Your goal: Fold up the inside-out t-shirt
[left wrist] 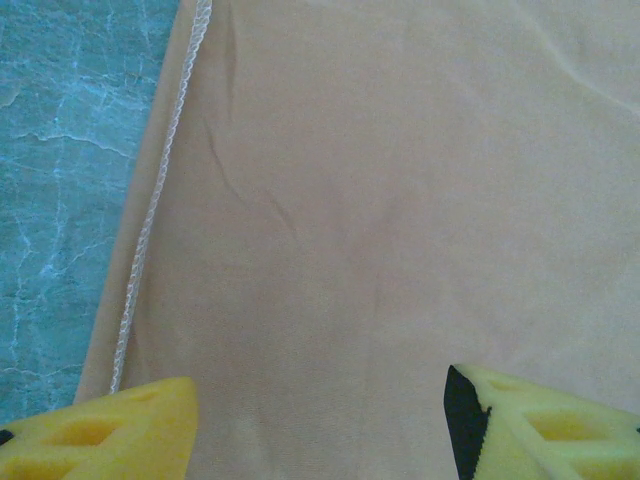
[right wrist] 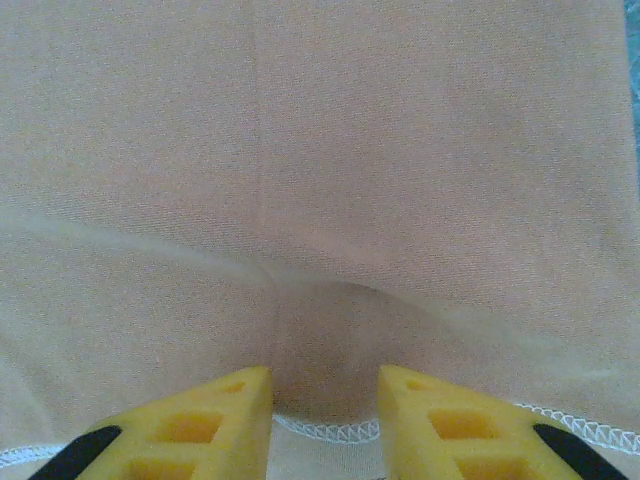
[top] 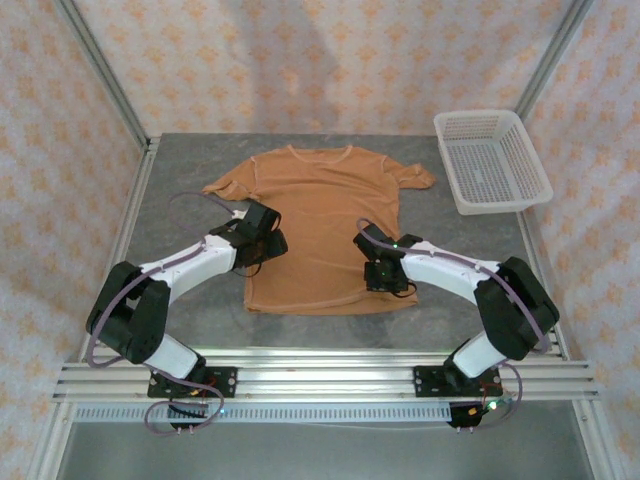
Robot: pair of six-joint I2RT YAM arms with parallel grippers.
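Note:
The tan inside-out t-shirt point(top: 320, 215) lies spread flat on the grey table point(top: 190, 180), collar at the far side. My left gripper point(top: 262, 238) hovers over the shirt's left side seam point(left wrist: 150, 220), open wide, with smooth cloth point(left wrist: 400, 200) under the jaws and nothing between its fingers point(left wrist: 110, 435). My right gripper point(top: 386, 272) is down on the shirt near the bottom hem at the right. Its yellow fingers point(right wrist: 210, 420) stand a small gap apart, with a raised pucker of cloth point(right wrist: 325, 330) and the white-stitched hem point(right wrist: 325, 432) between them.
A white plastic mesh basket point(top: 492, 160) stands at the far right of the table. Bare table shows left of the shirt point(left wrist: 70, 150). Patterned walls close in the back and both sides. An aluminium rail point(top: 320, 375) runs along the near edge.

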